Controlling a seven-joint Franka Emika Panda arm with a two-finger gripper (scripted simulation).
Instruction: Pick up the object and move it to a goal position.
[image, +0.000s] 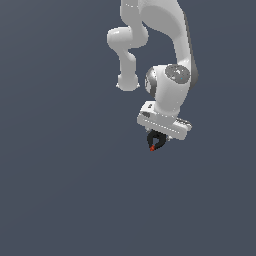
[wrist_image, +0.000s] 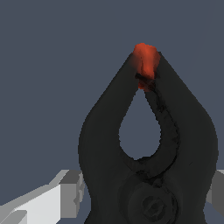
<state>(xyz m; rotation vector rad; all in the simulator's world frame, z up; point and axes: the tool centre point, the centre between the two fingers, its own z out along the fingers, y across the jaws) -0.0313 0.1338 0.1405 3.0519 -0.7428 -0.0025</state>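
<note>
The object (image: 155, 142) is a small black spring clamp hanging just under the white hand, its red tip (image: 152, 148) pointing down. My gripper (image: 158, 136) is shut on the object, and the clamp hides most of the fingers in the exterior view. In the wrist view the object (wrist_image: 105, 144) fills the picture: two black arms curve around a teardrop gap and meet at the red tip (wrist_image: 145, 59). A light grey finger (wrist_image: 57, 199) presses against each side of its body. The goal position is out of view.
The white arm (image: 165, 45) comes down from the top of the exterior view to the hand (image: 165, 120). Around and below it there is only a plain dark blue-grey background (image: 60, 190).
</note>
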